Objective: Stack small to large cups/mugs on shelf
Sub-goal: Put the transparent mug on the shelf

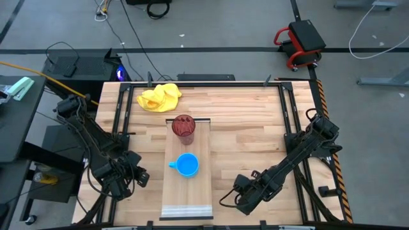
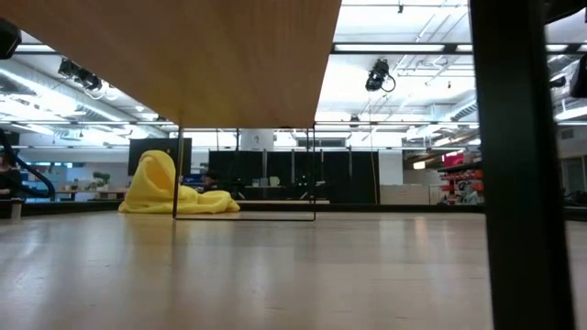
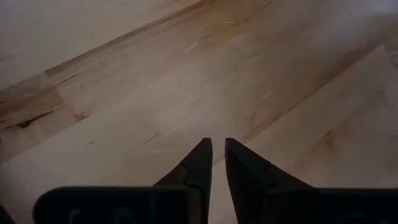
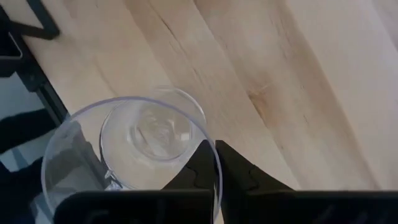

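The pale shelf board (image 1: 188,191) runs from near to far in the middle of the table; the low view shows its underside (image 2: 183,55), raised on thin wire legs. The dark red ribbed tumbler (image 1: 183,126) stands at its far end. The blue handled mug (image 1: 187,165) stands mid-board, handle toward the table's left. My right gripper (image 1: 230,199) is right of the board's near end, shut on the clear glass cup (image 4: 134,146). My left gripper (image 1: 137,177) is left of the board, shut and empty (image 3: 216,146). My right gripper pinches the glass cup's rim (image 4: 214,163), one finger (image 4: 200,163) inside the cup and one (image 4: 236,168) outside. The fingers come from above, slanting down. The cup is upright, mouth up. I cannot tell whether its base is on the table.
A crumpled yellow cloth (image 1: 160,97) lies at the table's far left and also shows in the low view (image 2: 174,188). Bare tabletop (image 1: 255,128) spreads right of the board. Dark rails (image 1: 289,115) run along the table's sides.
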